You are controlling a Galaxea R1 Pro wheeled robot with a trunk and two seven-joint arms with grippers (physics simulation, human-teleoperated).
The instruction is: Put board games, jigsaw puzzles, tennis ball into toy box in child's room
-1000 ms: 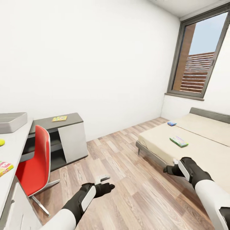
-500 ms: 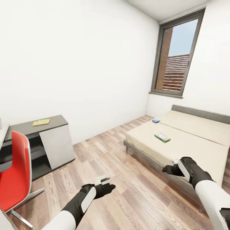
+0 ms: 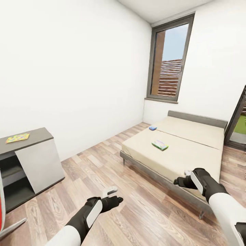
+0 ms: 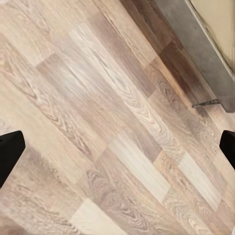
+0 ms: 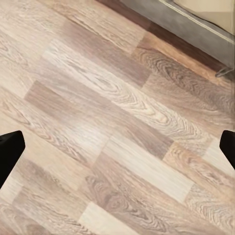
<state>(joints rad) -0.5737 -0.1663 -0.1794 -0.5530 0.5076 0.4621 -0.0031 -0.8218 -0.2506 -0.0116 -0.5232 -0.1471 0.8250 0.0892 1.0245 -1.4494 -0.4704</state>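
Two board games are being seen lying on the bed (image 3: 191, 136): a green-edged board game (image 3: 160, 145) near the middle of the mattress, and a smaller blue board game (image 3: 152, 128) beyond it, nearer the bed's head end and the window (image 3: 168, 66). A jigsaw puzzle (image 3: 17, 137) is resting on the dark-grey worktop (image 3: 34, 135), well apart from the bed, across the wood-plank floor (image 3: 102, 171).

Nothing is being carried. The left end effector (image 3: 111, 194) is being held wide, its dark fingertips (image 4: 10, 152) showing at opposite edges of the left wrist view with only floor between them. The right end effector (image 3: 184, 177) is likewise being held wide and empty, just beside the near edge of the bed frame.

Nothing is being shown as packed, so the task is being judged as at an early stage; both bed games are yet to be collected.

No obstacle is being seen on the floor between the robot and the bed; a glazed door (image 3: 237, 119) is standing beyond the bed's far side.
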